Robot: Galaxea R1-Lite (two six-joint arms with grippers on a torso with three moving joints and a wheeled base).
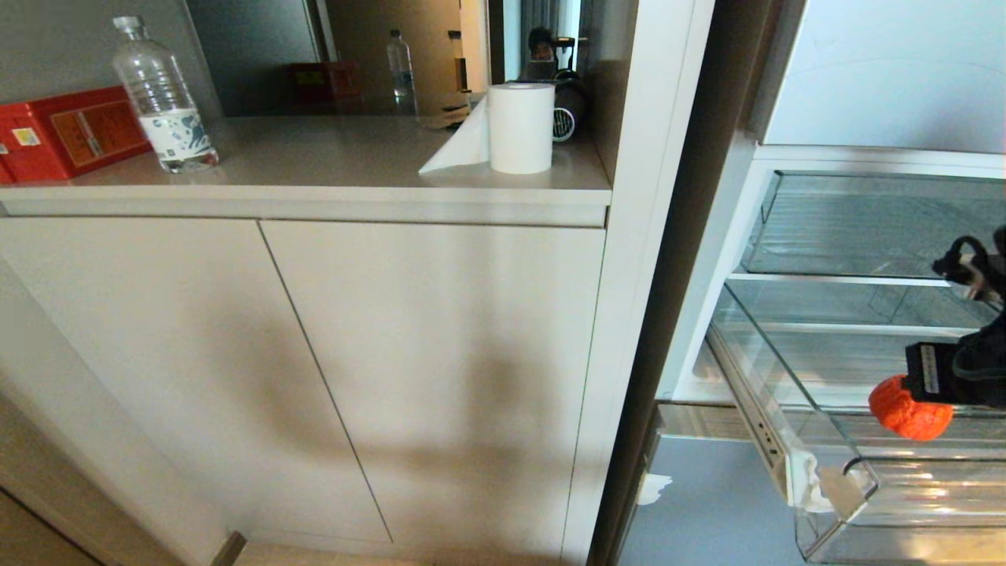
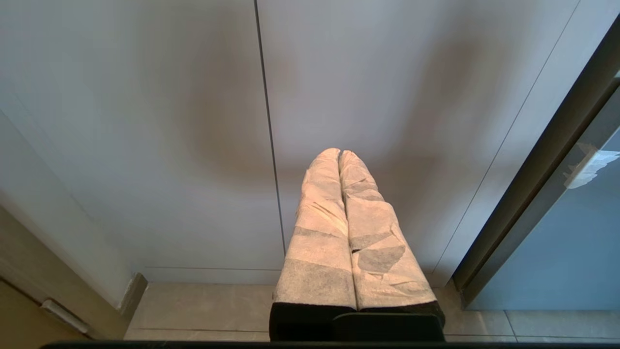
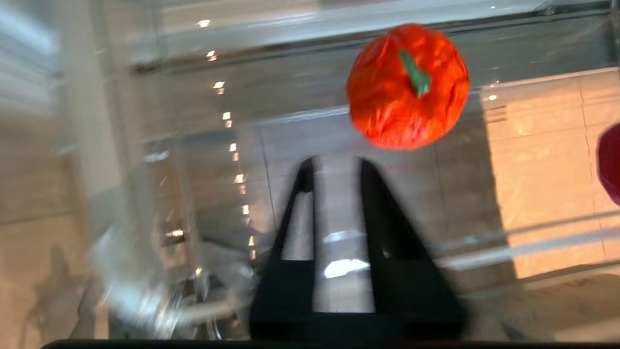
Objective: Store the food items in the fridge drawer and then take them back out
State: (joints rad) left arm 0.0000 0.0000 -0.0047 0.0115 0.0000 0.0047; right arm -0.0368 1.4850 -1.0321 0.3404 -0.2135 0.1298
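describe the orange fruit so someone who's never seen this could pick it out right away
Look inside the open fridge on the right, at the pulled-out clear fridge drawer. The orange-red fruit is just past the tips of the right gripper, whose fingers are slightly apart and not holding it. Its wrinkled bright orange skin and green stem set it apart from the darker red fruit beside it.

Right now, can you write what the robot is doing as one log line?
right tool: open, nothing held, over fridge drawer | orange-red fruit: just beyond fingertips | left tool: shut, parked by cabinet

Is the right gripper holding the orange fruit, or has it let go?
Let go: right gripper fingers are parted with nothing between; orange fruit sits beyond them.
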